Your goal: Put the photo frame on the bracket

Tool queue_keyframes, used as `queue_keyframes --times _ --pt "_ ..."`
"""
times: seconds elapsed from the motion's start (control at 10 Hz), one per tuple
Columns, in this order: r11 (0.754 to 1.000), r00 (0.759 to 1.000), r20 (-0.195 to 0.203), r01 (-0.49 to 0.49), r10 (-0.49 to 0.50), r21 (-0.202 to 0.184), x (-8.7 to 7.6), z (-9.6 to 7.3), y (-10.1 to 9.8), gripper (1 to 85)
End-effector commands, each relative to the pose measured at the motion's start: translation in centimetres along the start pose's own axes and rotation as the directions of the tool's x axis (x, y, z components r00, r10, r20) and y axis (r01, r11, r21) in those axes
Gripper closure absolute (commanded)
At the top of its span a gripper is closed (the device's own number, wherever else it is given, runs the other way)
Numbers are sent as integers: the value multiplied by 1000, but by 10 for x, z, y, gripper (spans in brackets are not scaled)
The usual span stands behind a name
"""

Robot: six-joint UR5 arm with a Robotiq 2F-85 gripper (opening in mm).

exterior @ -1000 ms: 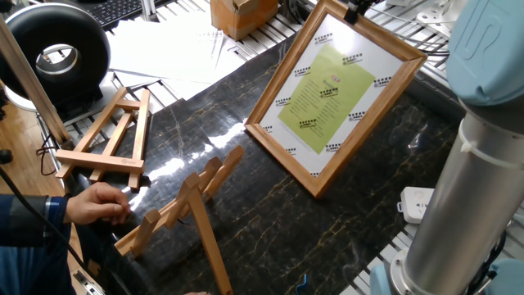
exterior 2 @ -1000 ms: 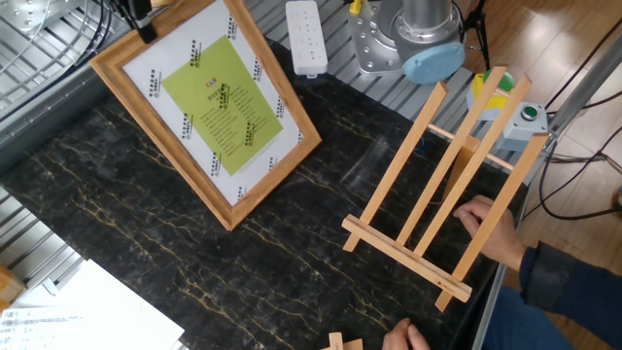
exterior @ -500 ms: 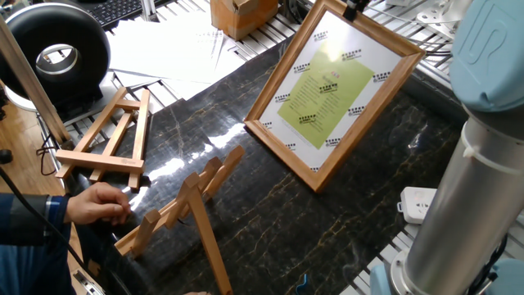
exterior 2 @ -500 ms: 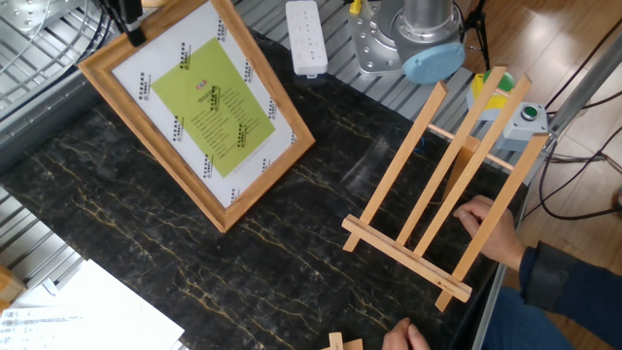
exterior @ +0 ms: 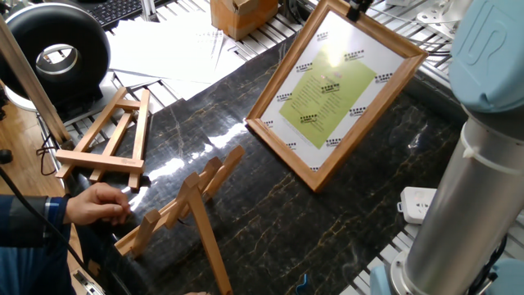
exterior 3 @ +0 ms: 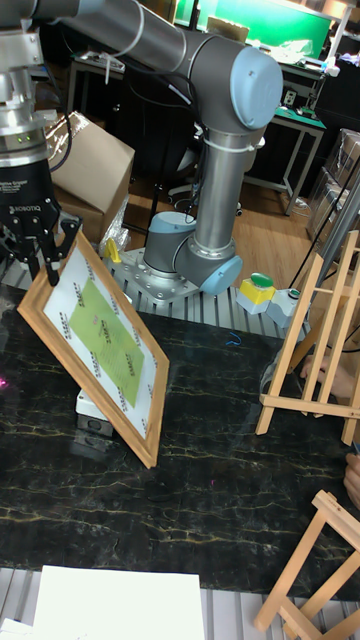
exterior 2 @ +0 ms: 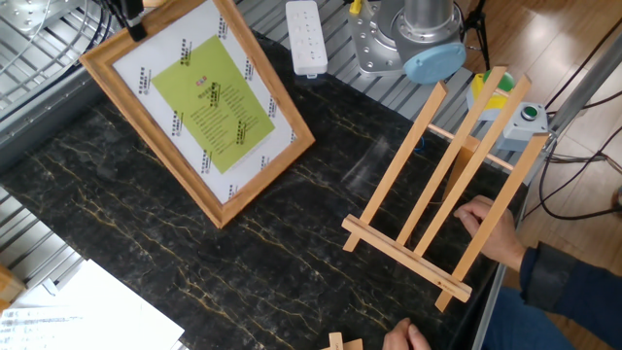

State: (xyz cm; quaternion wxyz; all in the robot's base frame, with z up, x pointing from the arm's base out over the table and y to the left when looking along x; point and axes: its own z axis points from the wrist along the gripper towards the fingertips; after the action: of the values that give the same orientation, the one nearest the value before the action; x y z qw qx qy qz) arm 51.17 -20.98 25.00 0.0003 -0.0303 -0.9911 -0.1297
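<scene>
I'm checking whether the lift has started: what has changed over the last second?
The gripper, clamped on the top edge of the photo frame, has tipped the frame and drawn it slightly away from the bracket; its lower corner now sits a little farther along the table. The bracket, the person's hand on it, and the smaller easel have not moved.

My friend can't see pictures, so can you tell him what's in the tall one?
A robot hand grips the top corner of a tilted photo frame, whose bottom corner is down at the dark marble table. The big grey and blue robot arm stands behind. A tall wooden bracket waits at the right edge, with a smaller easel in front.
</scene>
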Motion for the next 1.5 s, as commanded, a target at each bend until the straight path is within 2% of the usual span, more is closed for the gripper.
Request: queue_keyframes --times 0.0,0.2,0.3,0.4,0.6,0.8,1.2,1.4 --pt "999 999 -31 9 -8 35 12 -14 -9 847" --pt "997 999 -45 32 -28 76 22 -29 -20 847" --pt "997 998 -52 29 -25 77 26 -32 -19 847" --pt "995 998 -59 38 -32 95 30 -35 -23 847" --pt "996 999 -48 17 -13 83 33 -35 -16 847" --pt "995 999 -41 17 -13 97 35 -38 -18 847" --pt "988 998 -43 46 -40 149 46 -51 -29 847" --pt "987 998 -47 44 -37 153 52 -55 -30 847"
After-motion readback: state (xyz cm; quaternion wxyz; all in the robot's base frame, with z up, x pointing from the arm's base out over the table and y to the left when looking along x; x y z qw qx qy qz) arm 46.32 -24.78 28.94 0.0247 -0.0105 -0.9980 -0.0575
